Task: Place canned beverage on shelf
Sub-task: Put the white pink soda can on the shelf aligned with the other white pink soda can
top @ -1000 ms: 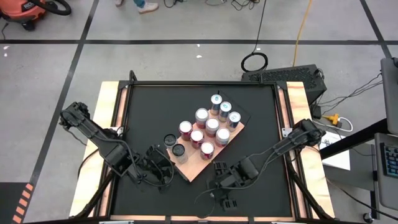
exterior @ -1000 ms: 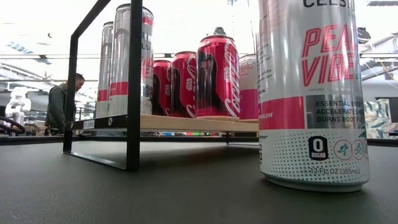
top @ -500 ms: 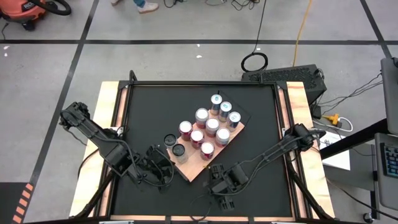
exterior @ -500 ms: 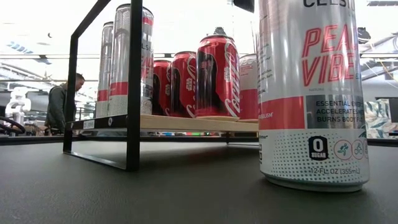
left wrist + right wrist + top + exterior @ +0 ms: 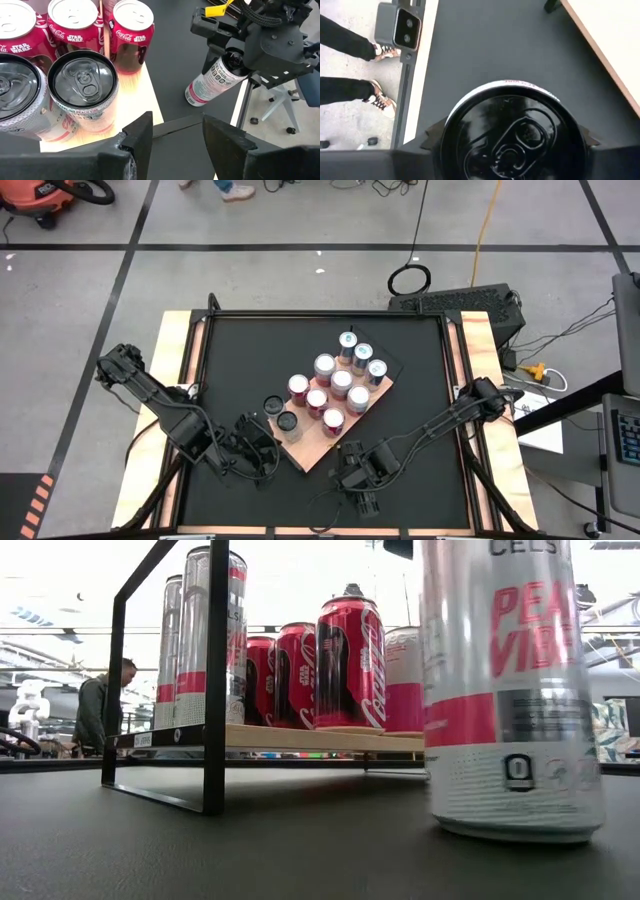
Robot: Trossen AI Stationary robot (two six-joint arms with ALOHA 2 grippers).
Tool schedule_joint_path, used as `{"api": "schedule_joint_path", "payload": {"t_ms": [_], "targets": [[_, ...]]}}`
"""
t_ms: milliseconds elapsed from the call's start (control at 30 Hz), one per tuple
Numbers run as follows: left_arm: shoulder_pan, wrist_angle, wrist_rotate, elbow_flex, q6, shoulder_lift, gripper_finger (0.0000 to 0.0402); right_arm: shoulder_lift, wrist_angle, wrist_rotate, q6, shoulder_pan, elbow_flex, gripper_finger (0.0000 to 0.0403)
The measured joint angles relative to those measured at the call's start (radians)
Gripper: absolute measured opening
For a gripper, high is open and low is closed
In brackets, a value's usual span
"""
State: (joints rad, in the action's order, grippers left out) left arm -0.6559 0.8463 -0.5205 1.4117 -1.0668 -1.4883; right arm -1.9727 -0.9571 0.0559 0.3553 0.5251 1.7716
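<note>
A: What have the right gripper's [image 5: 512, 150] fingers [image 5: 412, 161] got?

B: They're clamped on the tall white-and-pink can [image 5: 510, 690], one either side of its top rim, with the wrist straight above the lid. The can stands on the black tabletop [image 5: 420, 380], just off the near corner of the shelf [image 5: 318, 448].

A: So how should the lift go?

B: Straight up first, I'd say. The board sits raised on a black frame [image 5: 215, 680], so the base must clear that edge before any sideways travel. A grip this high on a tall can invites swinging — slow and vertical is safer.

A: And where should it land?

B: On the bare wood at the near corner, short of the cans already standing [image 5: 340, 385]. Set it down flat and release only once it's settled.

A: The left gripper [image 5: 172, 135]?

B: Its fingers are apart and empty. It hovers by the shelf's other near edge — stay wide of it.
</note>
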Motion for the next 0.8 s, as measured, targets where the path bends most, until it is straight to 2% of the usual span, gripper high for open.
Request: {"api": "schedule_joint_path", "payload": {"t_ms": [300, 533, 800], "targets": [[0.000, -0.030, 0.000, 0.000, 0.000, 0.000, 0.0172, 0.098, -0.030, 0.001, 0.055, 0.000, -0.003, 0.0229], [0.000, -0.082, -0.006, 0.072, 0.007, 0.000, 0.0172, 0.218, -0.044, 0.002, 0.063, 0.000, -0.002, 0.0231], [0.020, -0.100, -0.062, 0.181, 0.164, 0.001, 0.0172, 0.364, -0.087, 0.002, 0.016, -0.020, -0.001, 0.0232]]}}
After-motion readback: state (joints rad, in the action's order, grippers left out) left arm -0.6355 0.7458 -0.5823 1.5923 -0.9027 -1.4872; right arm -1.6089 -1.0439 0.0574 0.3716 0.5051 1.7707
